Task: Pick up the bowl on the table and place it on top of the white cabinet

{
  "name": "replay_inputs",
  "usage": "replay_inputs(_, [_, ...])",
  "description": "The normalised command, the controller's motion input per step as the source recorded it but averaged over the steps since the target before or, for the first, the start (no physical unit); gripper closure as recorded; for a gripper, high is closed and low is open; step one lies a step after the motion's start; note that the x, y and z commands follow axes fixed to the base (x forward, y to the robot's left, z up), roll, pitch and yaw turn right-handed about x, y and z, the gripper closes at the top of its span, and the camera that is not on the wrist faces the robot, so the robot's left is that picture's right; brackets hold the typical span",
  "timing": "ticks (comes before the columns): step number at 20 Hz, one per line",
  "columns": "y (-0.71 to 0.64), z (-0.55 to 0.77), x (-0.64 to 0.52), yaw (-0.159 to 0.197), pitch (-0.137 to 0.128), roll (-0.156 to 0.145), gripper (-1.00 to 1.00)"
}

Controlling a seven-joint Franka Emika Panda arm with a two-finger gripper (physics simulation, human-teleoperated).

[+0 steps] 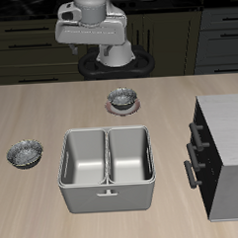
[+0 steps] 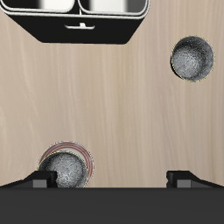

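Observation:
The bowl (image 1: 24, 153) is small, grey and metallic, and it sits alone on the table (image 1: 31, 106) near its side edge. It also shows in the wrist view as the bowl (image 2: 192, 58) on bare wood. The white cabinet (image 1: 226, 145), with a pale top and a black front with bar handles, stands at the opposite side of the table. My gripper (image 2: 112, 178) hangs high near the table's back with its fingers wide apart and nothing between them, far from the bowl.
A look-alike bowl on a pinkish-red saucer (image 1: 122, 100) sits almost under the gripper. A grey metal double bin (image 1: 106, 167) stands near the table's front edge, between the bowl and the cabinet.

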Motion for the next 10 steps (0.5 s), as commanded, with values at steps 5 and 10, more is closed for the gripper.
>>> replay_inputs(5, [-0.46, 0.10, 0.02, -0.022, -0.009, -0.049, -1.00])
replay_inputs(10, [-0.52, 0.12, 0.01, -0.017, -0.026, -0.075, -1.00])
